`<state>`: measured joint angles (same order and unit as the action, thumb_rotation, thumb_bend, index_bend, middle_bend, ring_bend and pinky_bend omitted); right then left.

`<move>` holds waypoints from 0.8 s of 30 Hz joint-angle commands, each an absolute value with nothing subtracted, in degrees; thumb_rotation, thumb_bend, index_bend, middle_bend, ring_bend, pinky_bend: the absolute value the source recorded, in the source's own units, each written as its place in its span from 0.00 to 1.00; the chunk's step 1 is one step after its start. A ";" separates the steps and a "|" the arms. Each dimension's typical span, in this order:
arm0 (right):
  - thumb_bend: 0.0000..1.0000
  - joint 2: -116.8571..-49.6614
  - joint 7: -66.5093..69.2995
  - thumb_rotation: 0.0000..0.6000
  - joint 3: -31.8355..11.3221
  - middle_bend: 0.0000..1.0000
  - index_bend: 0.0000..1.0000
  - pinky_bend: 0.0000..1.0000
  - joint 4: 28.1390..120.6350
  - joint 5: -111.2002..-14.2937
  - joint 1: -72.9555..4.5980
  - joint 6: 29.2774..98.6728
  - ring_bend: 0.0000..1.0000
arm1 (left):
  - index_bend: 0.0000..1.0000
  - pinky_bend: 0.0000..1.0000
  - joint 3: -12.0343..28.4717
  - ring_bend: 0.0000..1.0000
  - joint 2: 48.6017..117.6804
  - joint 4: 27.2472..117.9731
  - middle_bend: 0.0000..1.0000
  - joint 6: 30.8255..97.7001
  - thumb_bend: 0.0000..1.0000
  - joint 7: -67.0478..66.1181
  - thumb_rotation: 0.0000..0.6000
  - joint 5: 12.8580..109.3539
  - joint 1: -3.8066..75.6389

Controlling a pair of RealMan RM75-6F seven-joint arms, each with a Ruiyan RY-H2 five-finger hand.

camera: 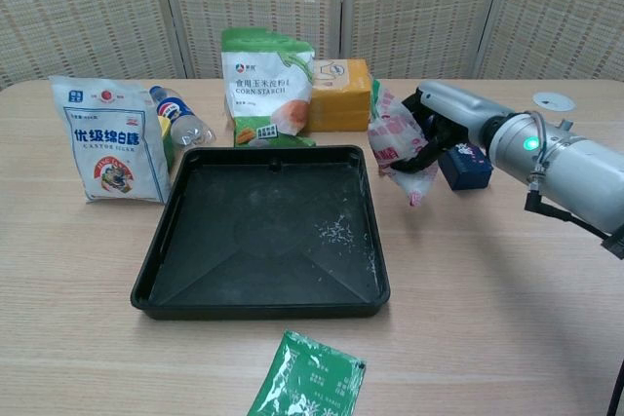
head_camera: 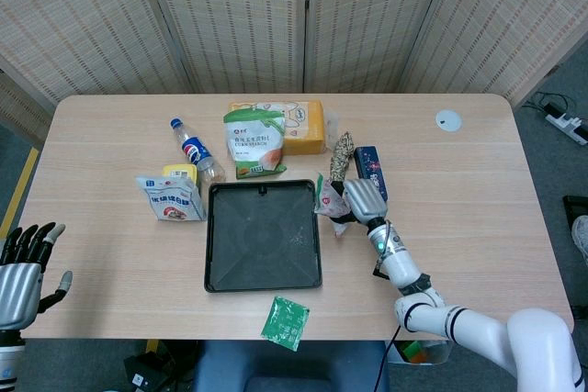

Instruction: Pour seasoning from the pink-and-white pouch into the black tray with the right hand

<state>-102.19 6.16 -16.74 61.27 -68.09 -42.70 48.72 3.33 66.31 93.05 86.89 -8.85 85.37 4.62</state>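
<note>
Some seasoning [camera: 337, 232] already lies in the black tray [camera: 156, 250], a small pale patch near its right side. So the pour looks done, and the step now, I think, is to put the pink-and-white pouch [camera: 395, 140] down.

How to do that well: keep the pouch's open end up so no more spills on the table [camera: 507, 319]. Bring it low over a bare bit of wood right of the tray, not on top of the dark blue box [camera: 466, 165] or the speckled packet [head_camera: 341, 155] behind it. Let go only when the pouch touches the table, w/ fingers opening slowly so it does not flop into the tray. Then lift the hand straight up & away.

Right hand [camera: 437, 127]: it grips the pouch. Fingers are curled round the pouch's right side, closed just enough to hold it. The pouch is in the air, just past the tray's right edge, not over the tray. It hangs a bit tilted, w/ its thin end pointing down.

Left hand [head_camera: 20, 268]: raised at the left, off the table edge. Fingers are spread apart & it holds nothing.

Corn starch bag [camera: 266, 88] stands just behind the tray, sugar bag [camera: 109, 141] to the tray's left. Green packet [camera: 307, 377] lies flat in front of the tray.
</note>
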 commanded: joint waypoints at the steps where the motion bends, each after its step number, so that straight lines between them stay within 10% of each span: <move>1: 0.27 -101.03 21.06 1.00 -14.85 0.72 0.79 1.00 58.32 -72.01 -40.07 45.14 1.00 | 0.13 0.00 3.30 0.09 66.29 93.41 0.13 86.88 0.44 -9.28 1.00 85.44 4.68; 10: 0.27 -104.73 38.36 1.00 -11.26 0.60 0.67 0.95 46.96 -79.11 -41.42 43.91 1.00 | 0.13 0.00 3.26 0.09 66.30 94.50 0.13 86.79 0.44 -10.68 1.00 85.56 4.91; 24: 0.27 -108.56 55.41 1.00 -7.04 0.24 0.19 0.83 38.68 -85.53 -43.63 46.24 0.89 | 0.13 0.00 3.34 0.09 65.97 95.14 0.13 86.71 0.44 -11.49 1.00 85.21 4.99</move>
